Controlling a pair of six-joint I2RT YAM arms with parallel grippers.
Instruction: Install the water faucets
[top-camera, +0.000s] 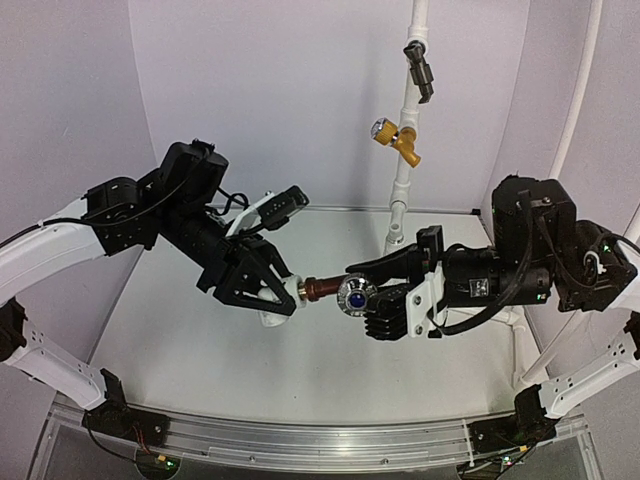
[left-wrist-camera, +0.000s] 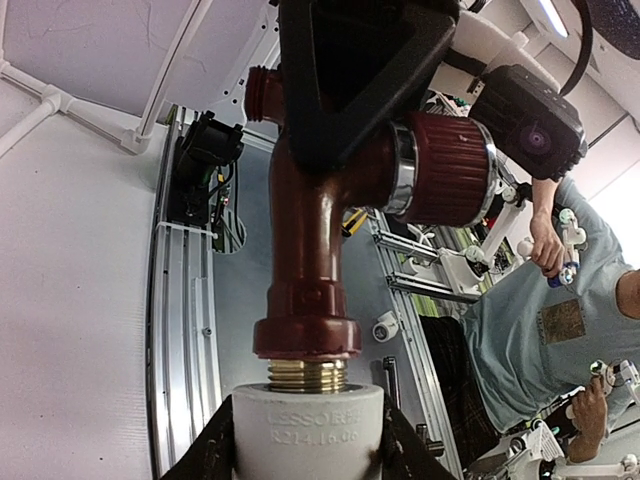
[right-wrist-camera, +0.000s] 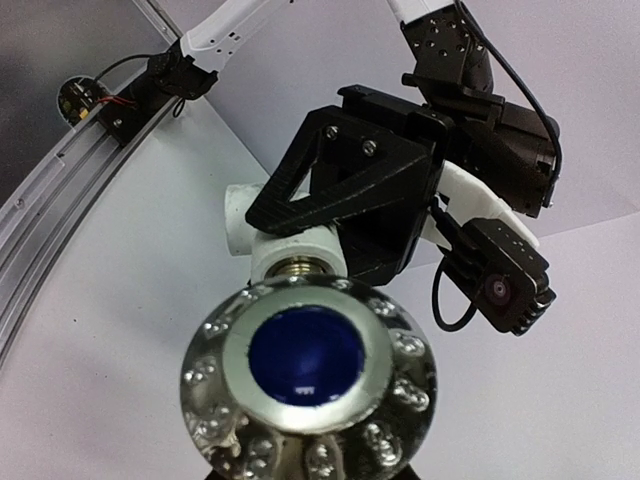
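The water faucet (top-camera: 325, 289), dark reddish-brown with a brass threaded stem and a round knob with a blue centre (top-camera: 355, 294), hangs in mid-air between my two grippers. Its thread (left-wrist-camera: 307, 375) sits partly inside the white plastic elbow fitting (left-wrist-camera: 308, 432). My left gripper (top-camera: 283, 295) is shut on the elbow. My right gripper (top-camera: 375, 298) is shut on the faucet body; its finger (left-wrist-camera: 345, 75) crosses the faucet in the left wrist view. The right wrist view shows the knob (right-wrist-camera: 306, 362) close up, the elbow (right-wrist-camera: 292, 247) and left gripper behind it.
A white pipe riser (top-camera: 405, 150) stands at the back with a yellow-brass valve (top-camera: 397, 139) and a dark grey-black valve (top-camera: 420, 66) on it. More white pipe (top-camera: 575, 90) runs up the right wall. An aluminium rail (top-camera: 320, 440) borders the near table edge.
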